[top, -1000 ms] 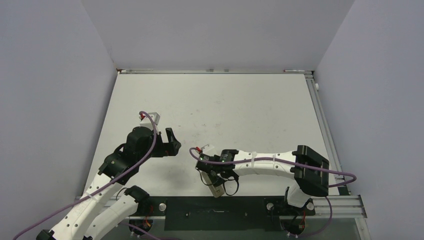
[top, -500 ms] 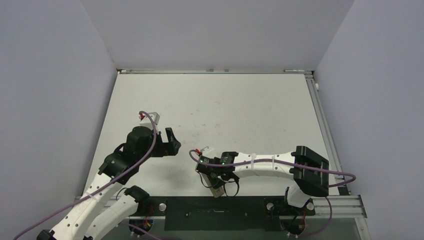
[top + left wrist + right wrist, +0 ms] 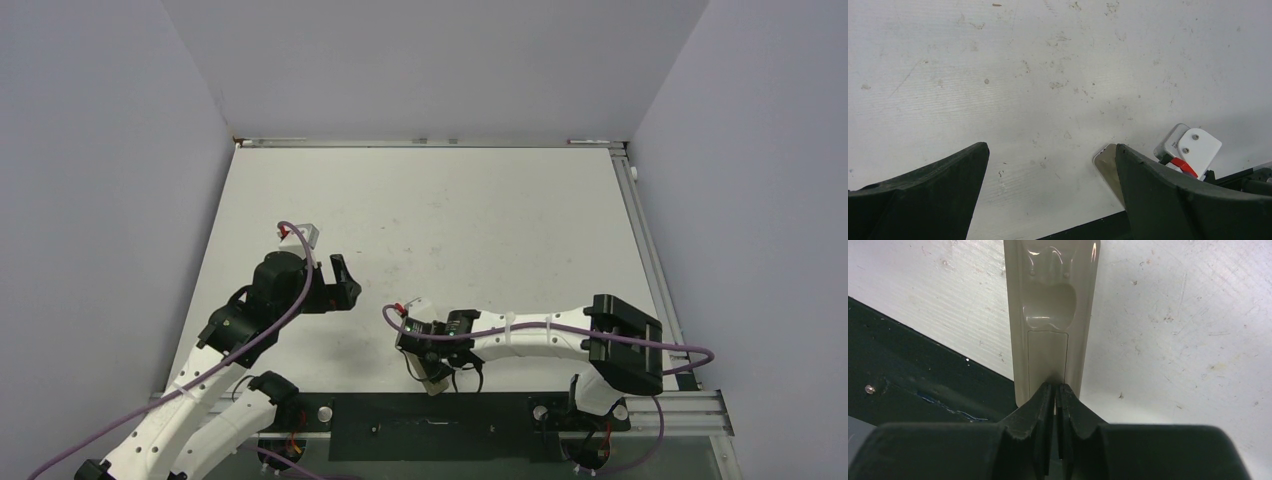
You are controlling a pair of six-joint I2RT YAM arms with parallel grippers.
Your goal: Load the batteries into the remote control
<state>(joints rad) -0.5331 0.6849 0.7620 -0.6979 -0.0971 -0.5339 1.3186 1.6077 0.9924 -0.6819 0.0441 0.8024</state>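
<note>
- The scuffed white table (image 3: 450, 200) fills the top view, with pale walls on three sides.
- The right arm (image 3: 540, 335) stretches low and nearly level from its base at 5 o'clock toward 6 o'clock. A purple cable (image 3: 640, 340) trails along it.
- The left arm (image 3: 200, 390) rises from 7 o'clock and bends inward, its wrist at about 8 o'clock from the table's centre.
- A black strip (image 3: 430, 425) runs along the table's near edge between the two bases.
- The left gripper (image 3: 347, 280) hangs over bare tabletop, fingers spread wide and holding nothing. In its wrist view marked white surface, a corner of the remote and a bit of the black strip show in the gap.
- The right gripper (image 3: 1054, 390) is closed, its two fingertips pressed together with nothing between them. The tips point down onto the remote.
- The remote (image 3: 1050, 315) lies back-up at 6 o'clock on the table, just beside the black strip. In the right wrist view its long axis runs 12 to 6, and its near left corner reaches over the strip's edge. In the left wrist view one of its corners peeks out at 4 o'clock, beside the right finger.
- The battery cover (image 3: 1048, 355) is a plain rectangular panel in the beige back, and it sits flush. A glossy thumb dent (image 3: 1050, 305) lies at its 12 o'clock end, and the closed fingertips meet at its 6 o'clock end.
</note>
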